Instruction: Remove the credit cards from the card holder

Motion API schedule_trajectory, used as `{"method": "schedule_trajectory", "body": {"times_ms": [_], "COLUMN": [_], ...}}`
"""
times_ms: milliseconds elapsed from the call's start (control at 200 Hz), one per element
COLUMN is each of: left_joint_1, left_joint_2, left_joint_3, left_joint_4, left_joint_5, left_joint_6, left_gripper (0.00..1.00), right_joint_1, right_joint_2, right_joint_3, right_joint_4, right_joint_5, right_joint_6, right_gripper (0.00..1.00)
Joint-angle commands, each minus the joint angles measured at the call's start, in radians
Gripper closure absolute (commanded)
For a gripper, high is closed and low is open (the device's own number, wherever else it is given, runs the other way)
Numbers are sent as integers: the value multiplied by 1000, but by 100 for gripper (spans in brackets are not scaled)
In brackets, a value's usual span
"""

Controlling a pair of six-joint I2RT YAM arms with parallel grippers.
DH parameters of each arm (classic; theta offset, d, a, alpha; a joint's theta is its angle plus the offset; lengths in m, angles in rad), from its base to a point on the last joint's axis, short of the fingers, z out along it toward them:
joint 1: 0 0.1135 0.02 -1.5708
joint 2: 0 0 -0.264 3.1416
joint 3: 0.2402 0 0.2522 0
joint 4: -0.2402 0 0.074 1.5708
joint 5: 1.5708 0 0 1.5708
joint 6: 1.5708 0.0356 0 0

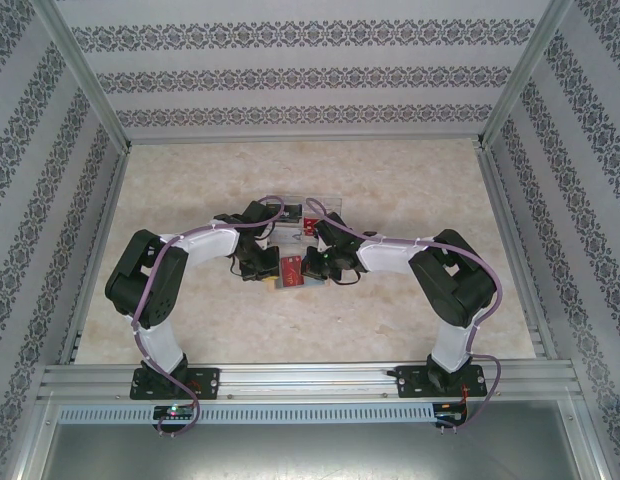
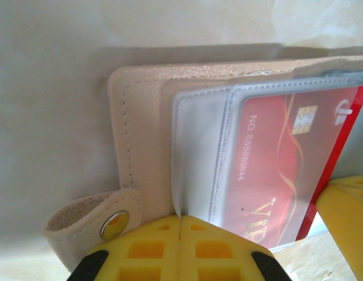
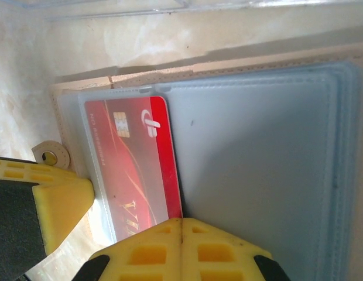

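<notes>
Left wrist view puts the left tool [image 2: 180,225] at the bottom edge, its two yellow fingers pressed flat together with no gap. They pinch the lower edge of a clear plastic sleeve [image 2: 196,152] that belongs to the card holder [image 2: 140,129]. The card holder is a beige stitched wallet lying open and flat on the pale counter [image 2: 52,88]. Just left of the fingers, its strap [image 2: 82,219] curls up with a metal snap on it. Right of the pinched sleeve lies a second sleeve with the red card [image 2: 275,164] in it. The card's gold chip and printed numbers show through the plastic, and a strip of bare red sticks out along its far side.

In the right wrist view the right tool [image 3: 181,225] is also pressed shut, with its fingertips closed on the near end of that red card where the bare strip shows. I cannot tell whether they catch the sleeve as well. The left tool's yellow finger sits just beside it on the left, close to the wallet's snap ring [image 3: 50,157]. To the right the stack of empty frosted sleeves [image 3: 263,175] spreads across the beige cover.

From the top external view both arms curve inward and their tools meet over the wallet, mid-counter. A clear plastic box [image 1: 328,203] stands just beyond them.
</notes>
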Motion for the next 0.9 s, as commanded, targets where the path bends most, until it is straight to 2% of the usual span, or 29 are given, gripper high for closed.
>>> {"method": "schedule_trajectory", "body": {"times_ms": [0,425,490,585,894], "left_joint_1": [-16,-15,-16,-17,-17], "left_joint_2": [87,97,99,102,102], "left_joint_3": [-49,-39,-36,-31,-29], "left_joint_4": [-57,-59,-59,-63,-63], "left_joint_5": [-113,-110,-109,-108,-106], "left_joint_6": [19,22,21,25,22], "left_gripper": [100,100,100,100,100], "right_joint_1": [-13,-41,-38,-31,-33], "right_joint_2": [4,-20,-7,15,56], "right_joint_3": [31,-22,-19,-6,9], "right_joint_4": [-29,13,36,50,73], "right_joint_5": [-13,-51,-75,-84,-96], "right_joint_6": [-37,-41,-34,-32,-21], "right_gripper": [100,100,90,85,84]}}
